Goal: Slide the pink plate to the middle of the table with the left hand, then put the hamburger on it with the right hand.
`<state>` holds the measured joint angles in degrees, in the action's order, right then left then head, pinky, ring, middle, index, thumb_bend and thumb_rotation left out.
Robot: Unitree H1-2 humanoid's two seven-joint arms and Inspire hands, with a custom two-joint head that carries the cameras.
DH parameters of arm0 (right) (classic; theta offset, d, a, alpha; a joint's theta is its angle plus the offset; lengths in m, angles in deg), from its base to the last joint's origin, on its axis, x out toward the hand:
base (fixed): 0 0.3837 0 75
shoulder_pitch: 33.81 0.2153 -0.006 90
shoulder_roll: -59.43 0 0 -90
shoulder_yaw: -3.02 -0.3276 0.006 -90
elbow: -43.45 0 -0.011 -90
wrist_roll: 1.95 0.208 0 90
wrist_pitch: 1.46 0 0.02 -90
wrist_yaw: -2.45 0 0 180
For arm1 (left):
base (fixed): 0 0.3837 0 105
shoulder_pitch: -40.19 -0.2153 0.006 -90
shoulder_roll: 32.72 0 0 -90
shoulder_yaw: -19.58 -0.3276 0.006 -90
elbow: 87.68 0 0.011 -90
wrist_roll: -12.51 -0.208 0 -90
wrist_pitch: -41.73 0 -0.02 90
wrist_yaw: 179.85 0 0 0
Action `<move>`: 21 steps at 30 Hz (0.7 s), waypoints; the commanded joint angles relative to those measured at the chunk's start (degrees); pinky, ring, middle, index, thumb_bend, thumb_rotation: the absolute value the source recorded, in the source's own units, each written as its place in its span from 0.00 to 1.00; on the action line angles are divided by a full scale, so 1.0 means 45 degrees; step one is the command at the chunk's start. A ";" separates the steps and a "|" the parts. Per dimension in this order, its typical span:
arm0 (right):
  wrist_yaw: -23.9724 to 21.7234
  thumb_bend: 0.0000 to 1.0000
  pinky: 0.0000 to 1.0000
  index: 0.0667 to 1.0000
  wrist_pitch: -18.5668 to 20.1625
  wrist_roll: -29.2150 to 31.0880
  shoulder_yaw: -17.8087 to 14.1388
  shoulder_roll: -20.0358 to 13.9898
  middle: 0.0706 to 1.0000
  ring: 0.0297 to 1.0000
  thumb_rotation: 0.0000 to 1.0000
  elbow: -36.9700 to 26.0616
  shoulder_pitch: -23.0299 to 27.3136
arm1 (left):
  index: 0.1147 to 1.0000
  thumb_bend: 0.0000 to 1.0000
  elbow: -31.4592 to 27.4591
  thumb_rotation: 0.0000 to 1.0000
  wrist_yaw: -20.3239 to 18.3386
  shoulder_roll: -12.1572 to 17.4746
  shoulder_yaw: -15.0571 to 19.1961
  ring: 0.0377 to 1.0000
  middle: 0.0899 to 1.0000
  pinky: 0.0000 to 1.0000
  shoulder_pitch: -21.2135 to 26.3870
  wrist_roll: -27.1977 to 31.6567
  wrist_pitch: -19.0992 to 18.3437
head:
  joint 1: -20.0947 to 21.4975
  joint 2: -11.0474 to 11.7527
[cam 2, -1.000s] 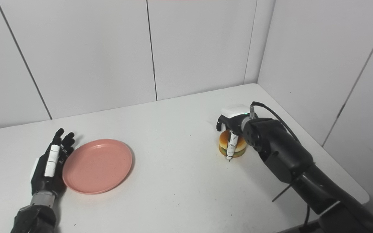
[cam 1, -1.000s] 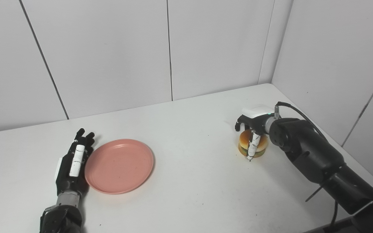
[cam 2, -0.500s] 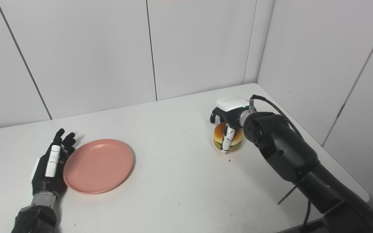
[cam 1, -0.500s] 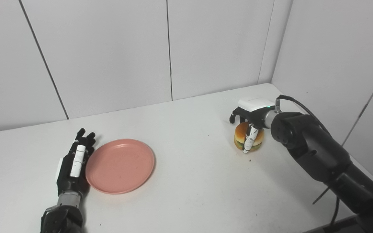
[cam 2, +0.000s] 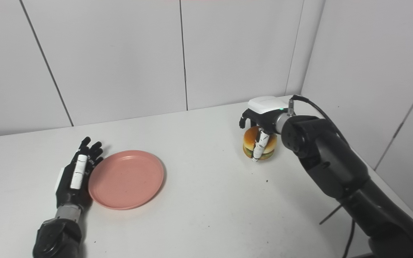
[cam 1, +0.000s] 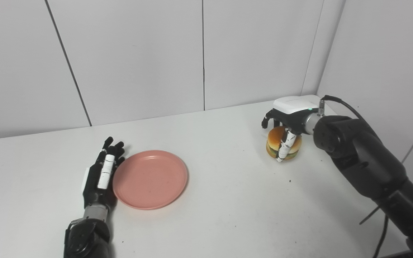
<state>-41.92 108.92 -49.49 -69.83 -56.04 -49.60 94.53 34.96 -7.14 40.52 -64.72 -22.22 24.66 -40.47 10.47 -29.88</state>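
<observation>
Lying on its side on the white table [cam 1: 210,222], the black left hand [cam 1: 100,175] has its fingers spread and holds nothing, its inner edge touching the round pink plastic plate [cam 1: 150,178], which sits left of the middle. Far to the right, the black right hand [cam 1: 284,138] is curled from above around the toy hamburger with tan bun and green filling [cam 1: 281,145], apparently lifted. A loose, top-heavy grasp could let it slip out during the carry

Your left hand [cam 1: 100,175] lies on its side with fingers straight and slightly spread, while your right hand [cam 1: 288,123] curls its fingers downward, thumb [cam 1: 284,148] opposite them
</observation>
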 commanded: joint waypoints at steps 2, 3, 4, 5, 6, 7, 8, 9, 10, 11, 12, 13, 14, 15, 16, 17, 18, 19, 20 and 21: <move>-0.0054 0.52 0.41 0.70 -0.0380 0.0046 -0.0012 -0.0165 0.65 0.45 0.00 -0.0313 0.1003 | 0.90 0.87 -0.0002 0.71 0.0194 -0.0244 -0.0177 0.91 0.86 0.89 0.0011 -0.0185 -0.0085 | -0.0406 -0.0011; -0.0067 0.52 0.41 0.70 -0.0381 0.0034 0.0066 -0.0054 0.65 0.45 0.00 -0.0306 0.1122 | 0.90 0.87 -0.0016 0.71 0.0238 -0.0294 -0.0191 0.91 0.86 0.89 0.0022 -0.0170 -0.0109 | -0.0574 -0.0026; -0.0070 0.52 0.43 0.69 -0.0381 0.0030 0.0126 0.0018 0.64 0.45 0.00 -0.0302 0.1206 | 0.90 0.87 -0.0026 0.71 0.0269 -0.0331 -0.0199 0.92 0.86 0.90 0.0030 -0.0162 -0.0126 | -0.0602 -0.0029; -0.0063 0.52 0.43 0.68 -0.0400 0.0080 0.0185 0.0132 0.64 0.45 0.00 -0.0288 0.1320 | 0.90 0.87 -0.0077 0.71 0.0332 -0.0378 -0.0221 0.92 0.86 0.90 0.0026 -0.0193 -0.0155 | -0.0725 -0.0041; -0.0050 0.52 0.46 0.67 -0.0416 0.0128 0.0218 0.0190 0.62 0.45 0.00 -0.0273 0.1385 | 0.89 0.87 -0.0109 0.71 0.0381 -0.0409 -0.0242 0.92 0.87 0.90 0.0022 -0.0220 -0.0168 | -0.0744 -0.0041; -0.0061 0.52 0.47 0.67 -0.0402 0.0189 0.0239 0.0252 0.62 0.45 0.00 -0.0260 0.1449 | 0.89 0.87 -0.0143 0.71 0.0429 -0.0444 -0.0271 0.92 0.87 0.90 0.0015 -0.0254 -0.0184 | -0.0850 -0.0046; -0.0098 0.52 0.49 0.67 -0.0399 0.0234 0.0282 0.0334 0.61 0.45 0.00 -0.0251 0.1532 | 0.90 0.86 -0.0167 0.72 0.0460 -0.0464 -0.0297 0.92 0.87 0.91 0.0009 -0.0298 -0.0199 | -0.0850 -0.0046; -0.0114 0.52 0.49 0.67 -0.0479 0.0314 0.0312 0.0375 0.61 0.45 0.00 -0.0217 0.1598 | 0.90 0.86 -0.0180 0.72 0.0493 -0.0498 -0.0320 0.92 0.87 0.91 0.0007 -0.0338 -0.0203 | -0.0969 -0.0062; -0.0143 0.52 0.50 0.68 -0.0569 0.0405 0.0360 0.0455 0.61 0.45 0.00 -0.0169 0.1694 | 0.90 0.85 -0.0178 0.73 0.0517 -0.0519 -0.0336 0.93 0.88 0.92 0.0009 -0.0366 -0.0204 | -0.0969 -0.0062; -0.0130 0.52 0.50 0.68 -0.0728 0.0473 0.0449 0.0531 0.61 0.45 0.00 -0.0087 0.1819 | 0.90 0.85 -0.0145 0.73 0.0544 -0.0554 -0.0351 0.93 0.88 0.92 0.0027 -0.0391 -0.0199 | -0.1096 -0.0069; -0.0101 0.52 0.50 0.68 -0.0830 0.0525 0.0512 0.0585 0.63 0.45 0.00 -0.0021 0.1910 | 0.91 0.85 -0.0109 0.73 0.0588 -0.0594 -0.0368 0.93 0.88 0.93 0.0049 -0.0422 -0.0191 | -0.1185 -0.0069; -0.0073 0.52 0.50 0.68 -0.0886 0.0560 0.0556 0.0610 0.63 0.45 0.00 0.0024 0.1966 | 0.91 0.85 -0.0081 0.73 0.0623 -0.0621 -0.0382 0.93 0.88 0.93 0.0066 -0.0442 -0.0183 | -0.1207 -0.0067; -0.0094 0.52 0.50 0.68 -0.0792 0.0492 0.0643 0.0712 0.64 0.45 0.00 0.0011 0.2054 | 0.90 0.86 -0.0040 0.73 0.0657 -0.0652 -0.0401 0.93 0.88 0.93 0.0085 -0.0469 -0.0177 | -0.1321 -0.0050; -0.0109 0.52 0.47 0.68 -0.0707 0.0447 0.0699 0.0776 0.64 0.45 0.00 -0.0002 0.2108 | 0.91 0.86 -0.0011 0.73 0.0681 -0.0673 -0.0415 0.93 0.88 0.94 0.0098 -0.0488 -0.0170 | -0.1343 -0.0048; -0.0146 0.52 0.45 0.69 -0.0628 0.0376 0.0792 0.0865 0.64 0.45 0.00 0.0017 0.2197 | 0.91 0.87 0.0024 0.73 0.0707 -0.0699 -0.0421 0.93 0.88 0.95 0.0114 -0.0513 -0.0155 | -0.1459 -0.0035; -0.0167 0.52 0.45 0.69 -0.0586 0.0333 0.0851 0.0918 0.64 0.45 0.00 0.0036 0.2254 | 0.92 0.88 0.0050 0.73 0.0723 -0.0724 -0.0416 0.93 0.88 0.95 0.0126 -0.0541 -0.0142 | -0.1481 -0.0032; -0.0167 0.52 0.45 0.69 -0.0586 0.0378 0.0874 0.0984 0.64 0.45 0.00 0.0058 0.2299 | 0.92 0.88 0.0085 0.73 0.0752 -0.0757 -0.0400 0.93 0.88 0.95 0.0143 -0.0560 -0.0118 | -0.1594 -0.0012; -0.0170 0.52 0.45 0.69 -0.0618 0.0467 0.0888 0.1050 0.64 0.45 0.00 0.0078 0.2347 | 0.92 0.88 0.0120 0.73 0.0775 -0.0784 -0.0389 0.93 0.88 0.95 0.0156 -0.0574 -0.0087 | -0.1661 -0.0002; -0.0193 0.52 0.46 0.68 -0.0651 0.0541 0.0909 0.1110 0.64 0.45 0.00 0.0093 0.2401 | 0.91 0.88 0.0163 0.73 0.0784 -0.0799 -0.0380 0.93 0.88 0.95 0.0171 -0.0578 -0.0051 | -0.1697 0.0003; -0.0236 0.52 0.47 0.68 -0.0670 0.0577 0.0938 0.1153 0.64 0.45 0.00 0.0101 0.2454 | 0.91 0.88 0.0201 0.73 0.0784 -0.0820 -0.0368 0.93 0.88 0.95 0.0184 -0.0565 -0.0031 | -0.1787 0.0005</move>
<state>-43.36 107.14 -46.90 -64.96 -50.48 -48.47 101.52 35.01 -4.09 37.35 -66.10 -22.14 22.35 -40.37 2.90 -29.79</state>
